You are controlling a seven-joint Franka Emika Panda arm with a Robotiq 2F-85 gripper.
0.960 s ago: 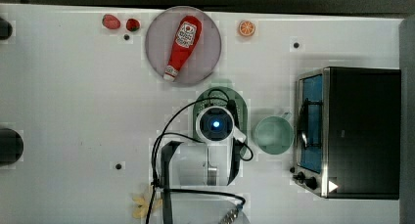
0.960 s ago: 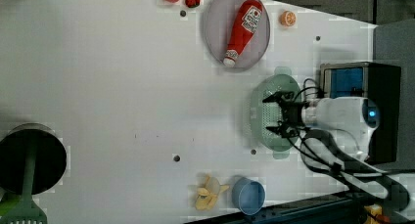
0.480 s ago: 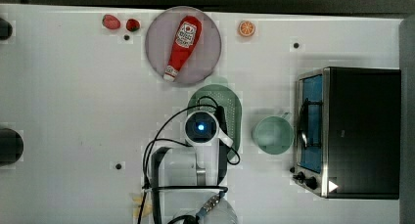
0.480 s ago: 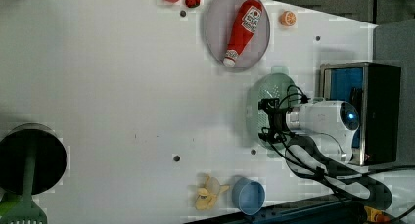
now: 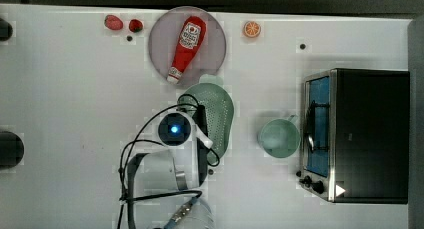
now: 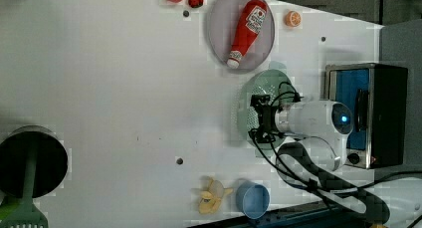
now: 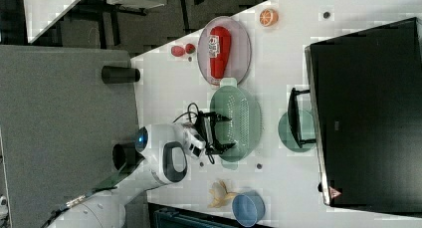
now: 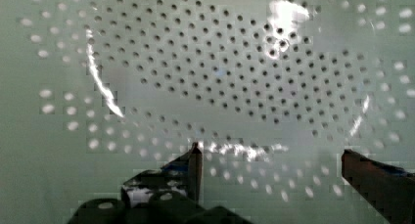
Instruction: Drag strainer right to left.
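Top view first, going from its left to its right: the gripper (image 5: 204,131) hangs over the left part of the strainer (image 5: 216,116), which lies near the middle of the white table (image 5: 75,99). Just above the strainer in the top view is the grey plate (image 5: 215,44) with the ketchup bottle (image 5: 186,48). To the top view's right stands the green mug (image 5: 279,137), and then the toaster oven (image 5: 357,134), well apart from the strainer.

In the wrist view the fingers (image 8: 193,163) stand wide apart inside the bowl of the strainer (image 8: 220,77) and hold nothing.

The risks, as a judgement: the plastic is light and smooth, so if the fingers press only on the curved perforated wall, they may slide up it and the strainer stays in place. If one finger catches the rim, the strainer can tip or turn instead of sliding. The plate seems to touch the strainer's far rim, so a drag that is not straight may push the plate and roll the bottle. A fingertip may also snag in a hole.
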